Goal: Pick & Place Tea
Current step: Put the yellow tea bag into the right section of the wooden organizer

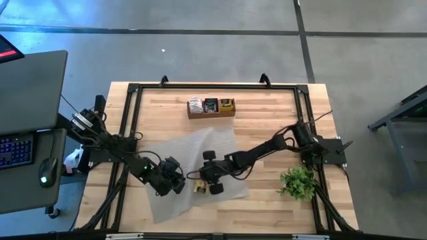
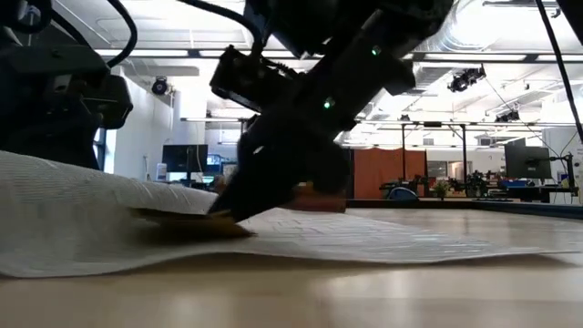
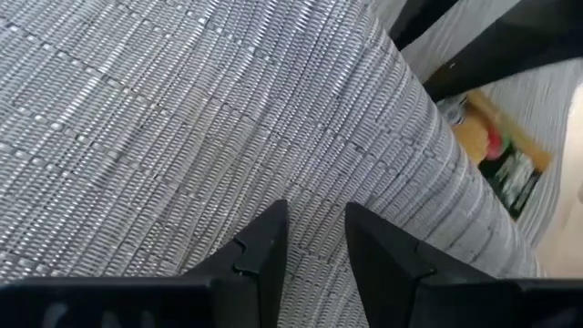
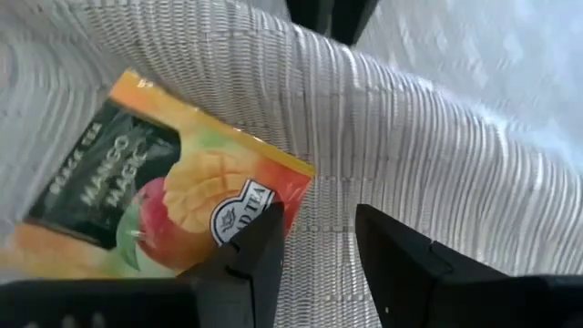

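Note:
A yellow-orange mango tea sachet (image 4: 173,200) lies flat on the grey woven mat (image 1: 193,157); it also shows in the high view (image 1: 199,187). My right gripper (image 4: 319,228) is low over it, its fingers a narrow gap apart. My left gripper (image 3: 316,232) is over the mat's left part (image 1: 170,180), fingers a narrow gap apart, with unbroken mat surface between them. The mat bulges up in a ridge (image 3: 428,118) between my left gripper and the sachet. More sachets stand in a wooden holder (image 1: 211,107) at the far side. My left gripper points down at the mat; I cannot tell whether its tips touch it. My right gripper has one fingertip (image 4: 269,228) on the sachet's edge near a corner (image 4: 296,187). It slants down from the table's right, its tip down at the sachet (image 2: 196,223). The sachet lies flat on the mat.
A small green plant (image 1: 297,181) stands at the near right. A black frame (image 1: 133,90) runs round the tabletop. Bare wood lies between the mat and the holder. A desk with a keyboard and a mouse (image 1: 27,147) stands left of the table.

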### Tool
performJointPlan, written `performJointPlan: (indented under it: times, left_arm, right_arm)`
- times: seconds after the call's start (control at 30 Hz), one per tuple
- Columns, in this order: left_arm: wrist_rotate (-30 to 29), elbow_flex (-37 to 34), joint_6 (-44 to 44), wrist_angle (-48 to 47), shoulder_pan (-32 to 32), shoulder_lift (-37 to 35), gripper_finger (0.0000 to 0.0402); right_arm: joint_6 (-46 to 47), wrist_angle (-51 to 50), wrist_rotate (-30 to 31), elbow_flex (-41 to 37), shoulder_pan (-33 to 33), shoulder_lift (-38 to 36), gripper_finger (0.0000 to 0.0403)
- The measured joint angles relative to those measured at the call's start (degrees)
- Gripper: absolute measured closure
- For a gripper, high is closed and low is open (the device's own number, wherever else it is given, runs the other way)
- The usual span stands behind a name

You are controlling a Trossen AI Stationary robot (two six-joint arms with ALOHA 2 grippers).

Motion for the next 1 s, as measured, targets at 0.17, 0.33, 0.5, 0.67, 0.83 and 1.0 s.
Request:
performJointPlan:
  times: [0.17, 0.33, 0.5, 0.67, 0.83, 1.0]
  left_arm:
    - [0.27, 0.07, 0.11, -2.06, 0.02, 0.04, 0.0287]
    - [1.13, 0.02, 5.42, -2.56, -0.04, 0.07, 0.0287]
    - [2.11, 0.0, 8.55, -2.45, 0.78, 0.04, 0.0287]
    - [2.02, -0.11, 8.56, -2.21, 0.69, 0.04, 0.0287]
    - [1.81, -0.2, 8.56, -1.61, 0.68, 0.04, 0.0287]
    - [1.6, -0.26, 8.56, -1.3, 0.68, 0.07, 0.0287]
  right_arm:
    - [6.47, -5.3, -5.92, -0.11, 1.41, -1.91, 0.0268]
    - [4.82, -6.35, -3.45, -0.17, 4.82, -2.98, 0.0268]
    - [0.01, -6.49, 4.57, -0.44, 8.05, -5.65, 0.0268]
    - [-1.36, -3.91, -0.85, -0.19, 9.23, -7.45, 0.0268]
    - [-4.39, -2.07, -7.6, -0.28, 9.15, -5.19, 0.0268]
    - [-3.58, -1.69, -7.58, -0.2, 8.2, -3.32, 0.0268]
